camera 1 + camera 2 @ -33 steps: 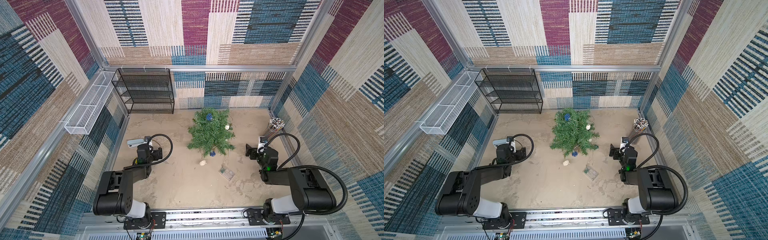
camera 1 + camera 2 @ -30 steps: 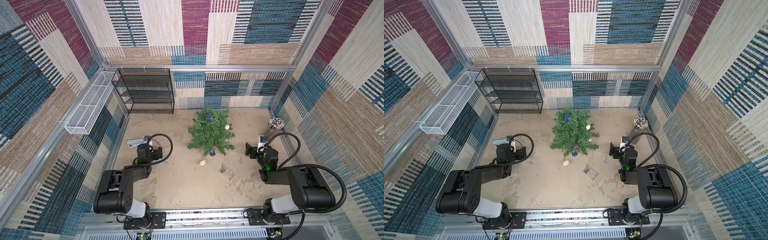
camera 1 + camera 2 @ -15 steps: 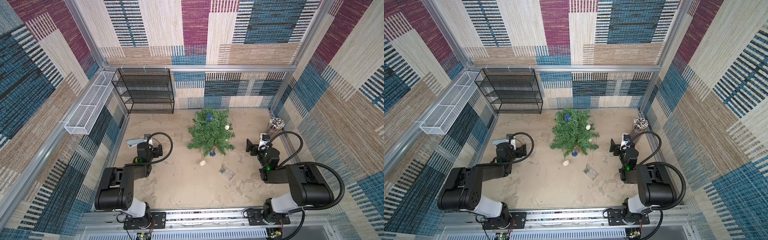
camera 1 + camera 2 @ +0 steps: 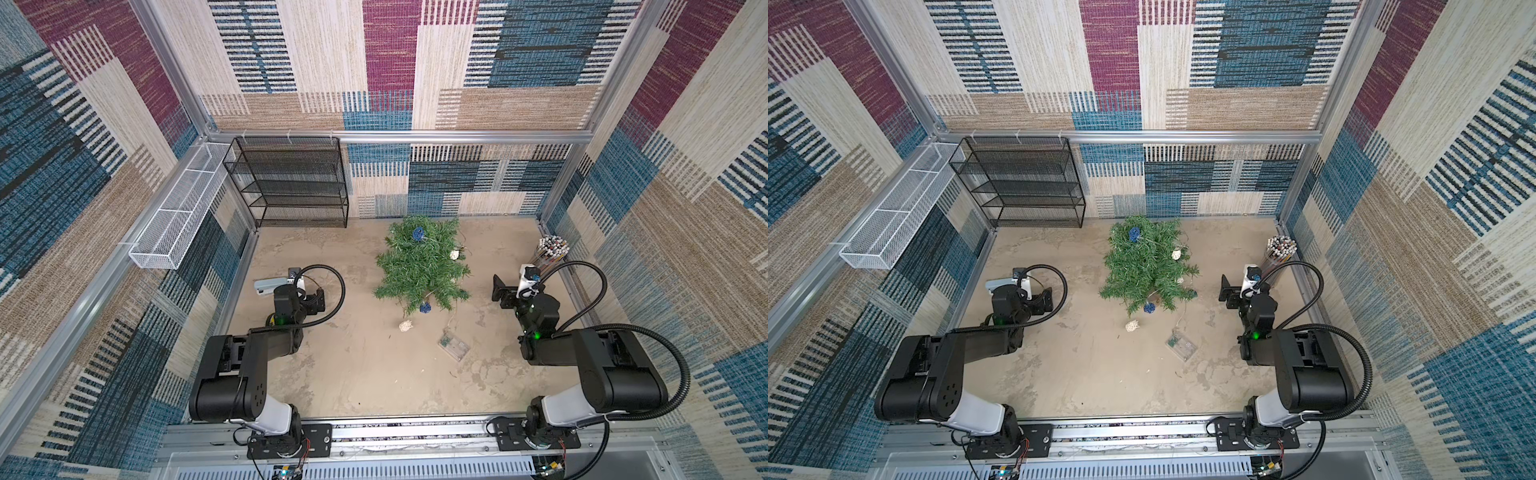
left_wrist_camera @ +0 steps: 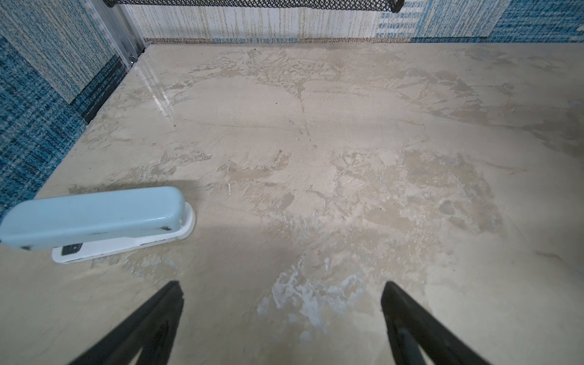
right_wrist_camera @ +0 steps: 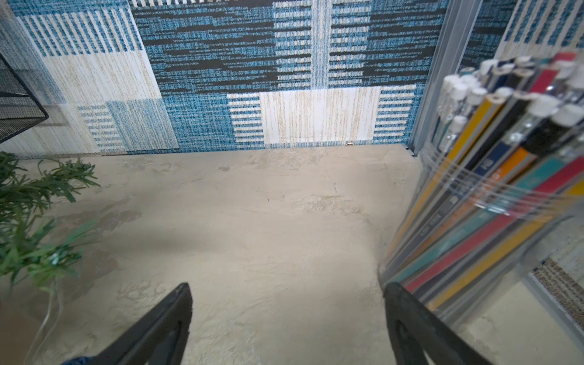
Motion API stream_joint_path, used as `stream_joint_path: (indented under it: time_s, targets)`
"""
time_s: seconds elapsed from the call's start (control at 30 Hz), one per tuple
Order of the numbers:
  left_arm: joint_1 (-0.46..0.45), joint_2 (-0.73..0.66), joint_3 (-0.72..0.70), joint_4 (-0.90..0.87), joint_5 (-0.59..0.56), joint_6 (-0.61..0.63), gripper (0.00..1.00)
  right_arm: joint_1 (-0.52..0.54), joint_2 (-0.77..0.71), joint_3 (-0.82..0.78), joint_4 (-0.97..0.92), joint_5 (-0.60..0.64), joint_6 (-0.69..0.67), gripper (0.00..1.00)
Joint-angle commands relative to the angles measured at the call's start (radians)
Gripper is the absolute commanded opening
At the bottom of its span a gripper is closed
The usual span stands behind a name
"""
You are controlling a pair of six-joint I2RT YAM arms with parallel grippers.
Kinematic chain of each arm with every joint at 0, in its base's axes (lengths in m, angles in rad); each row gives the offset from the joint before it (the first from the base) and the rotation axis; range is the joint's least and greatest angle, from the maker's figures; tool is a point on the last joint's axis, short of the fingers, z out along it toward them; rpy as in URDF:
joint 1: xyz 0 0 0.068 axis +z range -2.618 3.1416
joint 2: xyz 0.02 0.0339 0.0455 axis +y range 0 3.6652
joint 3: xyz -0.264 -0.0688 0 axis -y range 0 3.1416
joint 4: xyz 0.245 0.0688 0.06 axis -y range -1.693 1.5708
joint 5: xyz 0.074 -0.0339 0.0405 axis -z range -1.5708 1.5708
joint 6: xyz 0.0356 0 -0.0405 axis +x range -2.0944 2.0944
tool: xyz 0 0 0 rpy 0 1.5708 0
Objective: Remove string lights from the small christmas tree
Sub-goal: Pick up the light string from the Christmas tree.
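Toward the back of the desk (image 4: 353, 374), between the two arms: the small christmas tree (image 4: 422, 266), green and bushy, nearer the right arm than the left. Its tan base shows at the near edge of the branches.
string lights (image 4: 424, 308): still strung on the tree in both top views.
dark blue ball (image 4: 417, 234): set in the branches at the tree's far end; another hangs at the near edge, by the base.
cream ball (image 4: 456, 254): at the edge of the tree on the right arm's side; another lies on the desk just in front of the tree.
battery box (image 4: 454, 345): clear plastic, flat on the desk in front of the tree and apart from the branches.
thin wire (image 6: 47, 313): in the right wrist view it trails from the branch tips down to the desk.
left gripper (image 5: 281, 287): jaws spread wide with nothing between them, over bare desk, well apart from the tree.
right gripper (image 6: 286, 287): jaws spread wide and holding nothing, between the tree and the clear cylinder (image 6: 493, 189). One finger (image 6: 410, 319) stands just beside the cylinder's wall; whether they touch cannot be told.
pale blue stapler (image 5: 94, 215): on the desk by the left wall, just beside the left gripper.
clear cylinder, again: upright by the right wall, packed with coloured sticks.
black mesh shelf (image 4: 291, 183): against the back wall, toward the left corner.
white wire basket (image 4: 174, 212): hung on the left wall.
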Motion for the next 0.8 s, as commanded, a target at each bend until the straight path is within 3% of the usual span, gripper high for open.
stream_joint_path:
  time_s: [0.0,0.07,0.17,0.33,0.5,0.77]
  targets:
    - [-0.008,-0.051,0.171,-0.311,-0.079,-0.035,0.99,0.025,-0.036,0.127,-0.253,0.046,-0.026,0.96]
    - [-0.01,-0.052,0.342,-0.556,-0.059,-0.085,0.99,0.046,-0.027,0.349,-0.621,0.125,0.04,0.96]
    - [-0.018,-0.032,0.575,-0.829,0.005,-0.227,0.98,0.084,0.036,0.634,-0.965,0.155,0.062,0.96]
    - [-0.078,0.043,0.977,-1.213,0.182,-0.266,0.91,0.192,0.055,0.948,-1.277,0.207,0.012,0.96]
    - [-0.146,0.075,1.276,-1.413,0.411,-0.309,0.9,0.206,0.037,1.137,-1.446,0.075,0.05,0.96]
    - [-0.346,0.179,1.552,-1.501,0.63,-0.363,0.92,0.207,-0.048,1.197,-1.458,-0.248,0.127,0.99]
